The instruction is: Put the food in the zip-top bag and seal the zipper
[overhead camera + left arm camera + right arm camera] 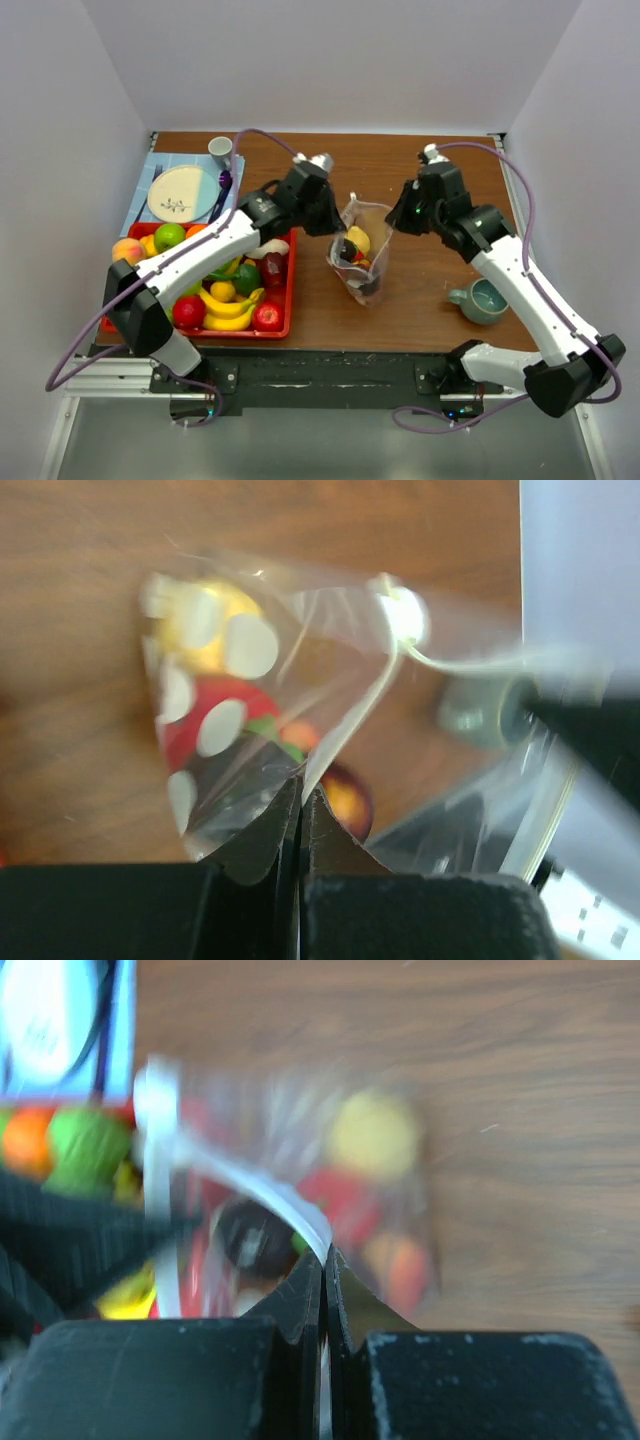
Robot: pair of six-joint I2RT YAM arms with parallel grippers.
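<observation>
The clear polka-dot zip-top bag [361, 252] stands at the table's middle, held up between both arms, with several fruits inside: yellow, red and dark purple ones [205, 630]. My left gripper [333, 226] is shut on the bag's left mouth corner; the pale zipper strip [345, 730] runs out from its closed jaws. My right gripper [394, 221] is shut on the right mouth corner, and the white zipper strip [255, 1190] curves away from its jaws. More food, such as bananas, apples, a lime and a peach, lies in the red tray [287, 300].
A teal mug [481, 300] stands right of the bag. A plate [180, 192] with cutlery on a blue mat and a small cup [220, 150] sit at the back left. White walls enclose the table on three sides.
</observation>
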